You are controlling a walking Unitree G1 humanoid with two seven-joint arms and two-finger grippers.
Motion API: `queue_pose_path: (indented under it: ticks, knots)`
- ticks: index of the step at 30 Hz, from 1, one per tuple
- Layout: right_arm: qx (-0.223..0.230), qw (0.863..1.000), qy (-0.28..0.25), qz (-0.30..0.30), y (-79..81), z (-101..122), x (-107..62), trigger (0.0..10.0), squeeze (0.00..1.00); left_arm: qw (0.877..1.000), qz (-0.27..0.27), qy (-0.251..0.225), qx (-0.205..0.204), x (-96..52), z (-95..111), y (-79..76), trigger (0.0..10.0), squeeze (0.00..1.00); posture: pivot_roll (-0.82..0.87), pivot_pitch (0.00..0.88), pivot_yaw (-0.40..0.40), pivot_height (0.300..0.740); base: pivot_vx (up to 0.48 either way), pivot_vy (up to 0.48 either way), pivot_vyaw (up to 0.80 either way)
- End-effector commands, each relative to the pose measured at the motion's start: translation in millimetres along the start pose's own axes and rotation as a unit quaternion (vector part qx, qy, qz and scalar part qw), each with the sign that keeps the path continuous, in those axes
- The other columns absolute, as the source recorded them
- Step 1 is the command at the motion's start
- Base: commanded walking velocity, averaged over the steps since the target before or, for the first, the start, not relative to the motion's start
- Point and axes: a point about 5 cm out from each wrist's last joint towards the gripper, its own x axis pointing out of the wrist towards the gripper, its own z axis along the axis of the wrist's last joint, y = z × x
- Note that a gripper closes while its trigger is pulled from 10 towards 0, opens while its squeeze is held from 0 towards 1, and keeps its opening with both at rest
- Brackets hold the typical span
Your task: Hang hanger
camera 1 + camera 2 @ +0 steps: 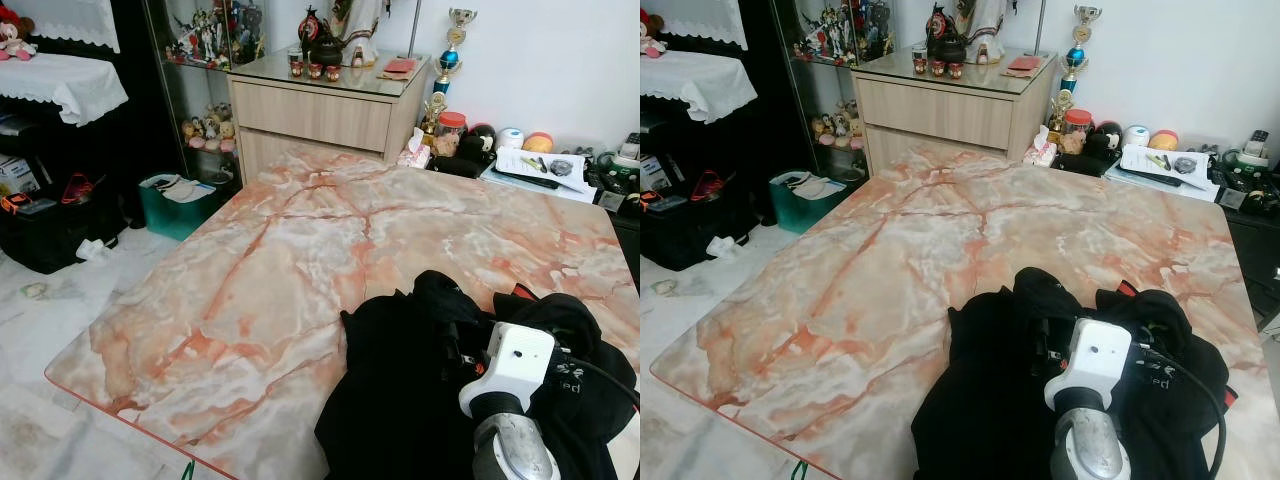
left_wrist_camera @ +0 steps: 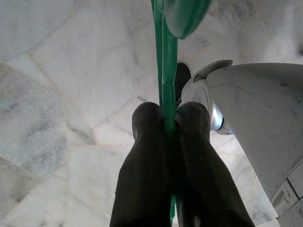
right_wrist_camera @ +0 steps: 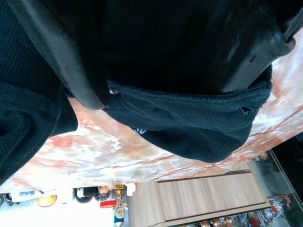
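Observation:
A black garment (image 1: 420,400) lies bunched on the near right part of the pink marble table (image 1: 300,260). My right arm's white wrist (image 1: 510,365) hovers over it. In the right wrist view my right gripper (image 3: 165,90) is open, its fingers (image 3: 61,52) spread wide and pressed into the black fabric. My left gripper (image 2: 168,118) is low beside the table over the pale floor, shut on a thin green hanger (image 2: 168,71) that runs between its fingers. A green tip of the hanger (image 1: 187,470) pokes up below the table's near edge.
A wooden cabinet (image 1: 320,110) with a glass top stands behind the table. A low shelf with clutter (image 1: 560,165) is at the back right. A teal bin (image 1: 175,205) and black bags (image 1: 50,225) sit on the floor at the left.

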Motion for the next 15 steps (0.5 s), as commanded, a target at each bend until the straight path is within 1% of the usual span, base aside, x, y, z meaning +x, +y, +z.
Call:
queue_pose_path:
  ticks: [1,2,15]
  knots:
    - [-0.002,1.0,0.0,0.001,0.2,-0.8,2.1,10.0,0.0,1.0,0.0,0.0,-0.003,0.1,-0.8,-0.6,10.0,0.0,0.13,0.0,-0.013,0.74,0.0,0.0,0.0]
    - [-0.003,1.0,0.001,0.0,0.0,-0.9,2.3,10.0,0.0,1.0,0.0,0.0,-0.003,0.1,-0.7,-0.7,10.0,0.0,0.13,0.0,-0.014,0.74,0.0,0.0,0.0]
    - [-0.007,1.0,0.002,-0.004,-2.8,-2.7,3.5,10.0,0.0,1.0,0.0,0.001,-0.003,0.1,-0.7,-0.7,10.0,0.0,0.13,0.0,-0.014,0.74,-0.25,0.0,0.0]
